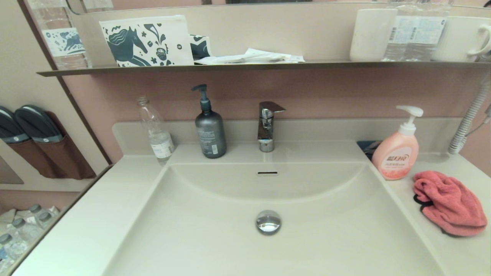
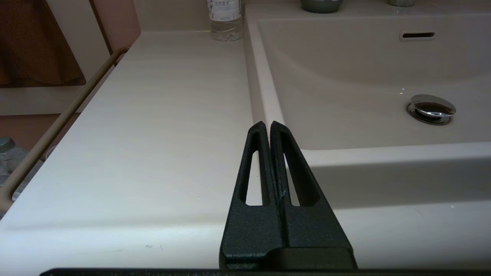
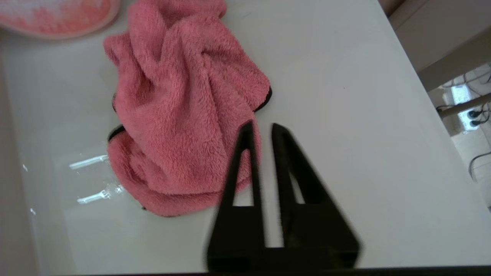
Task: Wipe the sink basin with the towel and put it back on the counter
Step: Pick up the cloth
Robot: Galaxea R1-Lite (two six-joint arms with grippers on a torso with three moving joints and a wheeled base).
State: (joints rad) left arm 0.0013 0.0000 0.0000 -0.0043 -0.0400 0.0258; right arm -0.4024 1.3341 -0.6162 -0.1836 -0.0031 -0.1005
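Note:
The coral-pink towel (image 1: 448,203) lies bunched on the counter (image 1: 456,257) to the right of the sink basin (image 1: 199,234), just in front of the pink soap bottle. In the right wrist view my right gripper (image 3: 261,128) hovers over the near right edge of the towel (image 3: 184,115), its fingers a little apart with nothing between them. In the left wrist view my left gripper (image 2: 266,124) is shut and empty above the left counter (image 2: 153,115), beside the basin rim. The chrome drain plug (image 1: 268,221) sits in the basin. Neither gripper shows in the head view.
Behind the basin stand a faucet (image 1: 267,124), a grey pump bottle (image 1: 210,130) and a clear bottle (image 1: 155,132). A pink soap bottle (image 1: 396,153) stands at the right. A dark shelf (image 1: 245,66) with cups and a pouch runs above; a ribbed hose (image 1: 470,119) hangs far right.

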